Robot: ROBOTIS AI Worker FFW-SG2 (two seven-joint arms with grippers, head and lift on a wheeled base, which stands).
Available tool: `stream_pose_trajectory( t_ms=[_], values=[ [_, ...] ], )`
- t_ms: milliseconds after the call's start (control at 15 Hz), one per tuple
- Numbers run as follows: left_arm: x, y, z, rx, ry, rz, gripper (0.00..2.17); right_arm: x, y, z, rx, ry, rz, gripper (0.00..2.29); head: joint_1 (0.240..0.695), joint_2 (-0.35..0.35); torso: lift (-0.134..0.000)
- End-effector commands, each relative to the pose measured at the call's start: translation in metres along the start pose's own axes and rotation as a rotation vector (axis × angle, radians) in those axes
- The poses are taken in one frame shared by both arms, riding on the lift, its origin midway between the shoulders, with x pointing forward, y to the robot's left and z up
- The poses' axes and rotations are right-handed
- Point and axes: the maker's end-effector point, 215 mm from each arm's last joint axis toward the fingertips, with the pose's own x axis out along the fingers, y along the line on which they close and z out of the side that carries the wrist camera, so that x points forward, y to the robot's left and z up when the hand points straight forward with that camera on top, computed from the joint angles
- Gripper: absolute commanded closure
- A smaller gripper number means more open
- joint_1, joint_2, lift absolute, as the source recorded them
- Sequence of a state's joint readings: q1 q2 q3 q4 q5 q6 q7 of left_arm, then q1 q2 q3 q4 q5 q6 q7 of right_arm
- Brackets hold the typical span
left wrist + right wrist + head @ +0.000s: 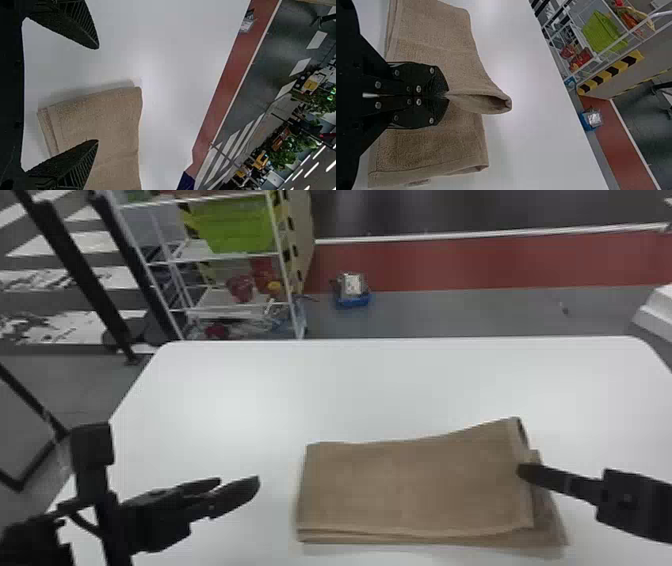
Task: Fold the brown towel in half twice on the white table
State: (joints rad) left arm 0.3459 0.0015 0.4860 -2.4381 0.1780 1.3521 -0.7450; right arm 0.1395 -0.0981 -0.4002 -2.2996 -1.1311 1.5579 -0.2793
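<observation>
Left gripper [239,481]: left near side, over table [375,385], apart from towel [415,485]; fingers spread wide, holding nothing. Far left: white rack [190,251] with green bin [240,225], contents unclear. Right of rack, on floor: blue box [353,302] holding silvery thing [352,285]. Towel: near side, right of centre, folded in layers; pale tag [418,183] at right edge, print unclear. Right gripper [522,471]: at towel's right end, fingers closed on upper layer, far right corner raised.

Brown towel [415,485] partly hidden behind the right pincer [524,472], near side of the white table [350,390] cut off.
</observation>
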Motion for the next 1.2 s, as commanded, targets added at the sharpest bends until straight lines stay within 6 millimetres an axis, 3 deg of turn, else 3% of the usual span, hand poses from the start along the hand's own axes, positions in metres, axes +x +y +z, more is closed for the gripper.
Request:
stream_pose_trajectory(
  t_ms=[0,200,267,400,533,733,800,1000,1133],
  values=[
    [0.002,0.003,0.000,-0.003,0.002,0.009,0.04,0.001,-0.004,-0.007,0.008,0.023,0.003,1.29,0.695,0.125,-0.124],
    [0.003,0.007,-0.004,-0.009,0.014,0.022,0.04,-0.018,0.013,0.003,-0.005,-0.022,0.052,1.29,0.695,0.126,-0.124],
    [0.002,0.009,-0.006,-0.015,0.021,0.028,0.04,-0.028,0.010,0.007,0.006,-0.044,0.055,1.29,0.695,0.129,-0.124],
    [0.001,0.010,-0.010,-0.017,0.027,0.028,0.04,-0.036,-0.015,0.014,0.023,-0.056,0.015,1.29,0.695,0.129,-0.124],
    [0.005,0.012,-0.016,-0.032,0.038,0.023,0.04,-0.026,-0.043,-0.008,0.053,-0.001,-0.044,1.29,0.695,0.103,-0.124],
    [0.005,0.011,-0.016,-0.032,0.038,0.018,0.04,-0.012,-0.071,-0.029,0.043,0.055,-0.147,1.29,0.695,0.066,-0.124],
    [0.004,0.011,-0.017,-0.032,0.039,0.017,0.04,-0.005,-0.071,-0.034,0.051,0.075,-0.136,1.29,0.695,0.058,-0.124],
    [0.004,0.014,-0.017,-0.027,0.043,0.037,0.04,-0.011,-0.025,-0.017,0.031,0.029,-0.014,1.29,0.695,0.059,-0.124],
    [0.003,0.012,-0.020,-0.026,0.047,0.032,0.04,-0.023,-0.026,-0.003,0.004,-0.013,-0.041,1.29,0.695,0.086,-0.124]
  ],
)
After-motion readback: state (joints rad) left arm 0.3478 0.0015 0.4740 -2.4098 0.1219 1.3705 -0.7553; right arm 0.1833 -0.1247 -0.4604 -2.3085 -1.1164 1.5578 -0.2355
